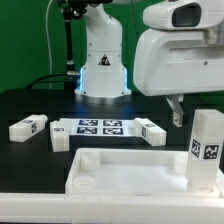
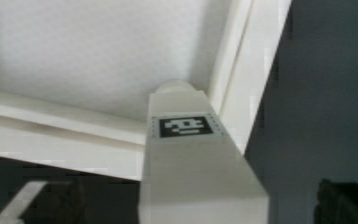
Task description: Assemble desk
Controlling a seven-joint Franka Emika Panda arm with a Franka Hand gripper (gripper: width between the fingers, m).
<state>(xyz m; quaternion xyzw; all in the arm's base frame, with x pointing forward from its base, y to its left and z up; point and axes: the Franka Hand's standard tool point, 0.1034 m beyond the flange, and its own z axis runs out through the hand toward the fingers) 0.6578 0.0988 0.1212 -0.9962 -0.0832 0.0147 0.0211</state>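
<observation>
Exterior view shows the desk top (image 1: 120,185) near the front of the black table (image 1: 28,165), rim upward, probably so that legs can be set into its corners. One leg (image 1: 207,150) stands upright in the corner at the exterior view's right. The gripper (image 1: 176,112) hangs near it, jaws apart, holding nothing. Other loose legs (image 1: 28,127) lie beside the marker board (image 1: 98,126). Whether the standing leg is fully seated I cannot tell; the frame cuts it off.

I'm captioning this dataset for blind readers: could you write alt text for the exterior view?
A white tray-like desk top lies in front, one leg standing upright at its end on the exterior view's right, with the robot's open hand hanging close beside the leg, empty. Loose legs lie either side of the marker board behind.
</observation>
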